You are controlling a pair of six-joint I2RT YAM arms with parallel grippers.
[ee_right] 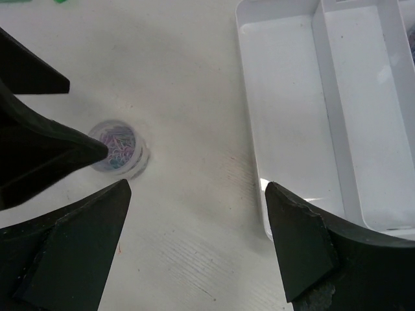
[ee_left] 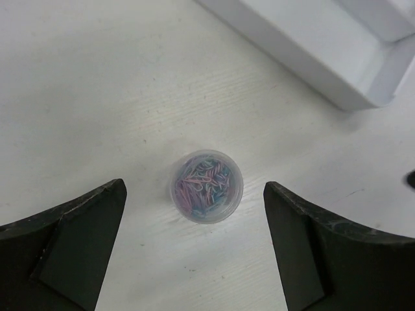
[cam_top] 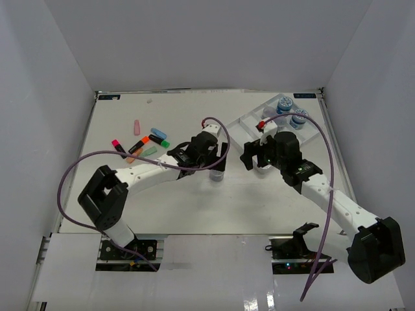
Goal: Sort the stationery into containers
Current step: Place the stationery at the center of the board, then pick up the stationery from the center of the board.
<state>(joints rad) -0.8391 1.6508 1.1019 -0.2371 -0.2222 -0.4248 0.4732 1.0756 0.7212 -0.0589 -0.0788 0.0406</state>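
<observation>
The left pincer [ee_left: 194,185], spread wide, hangs over a clear jar [ee_left: 206,186], maybe of clips, near the tray [ee_left: 305,55]; the right pincer [ee_right: 198,186] is spread too.

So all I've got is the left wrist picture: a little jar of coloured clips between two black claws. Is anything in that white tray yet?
Observer: Yes. The top view shows two lidded jars standing in the white tray, toward its far end.
Operator: And the other arm?
Observer: The right gripper hangs open over bare table beside a corner of the tray, holding nothing.
Operator: Anything else left out?
Observer: Several markers lie loose on the left side of the table, well apart from the tray.
</observation>
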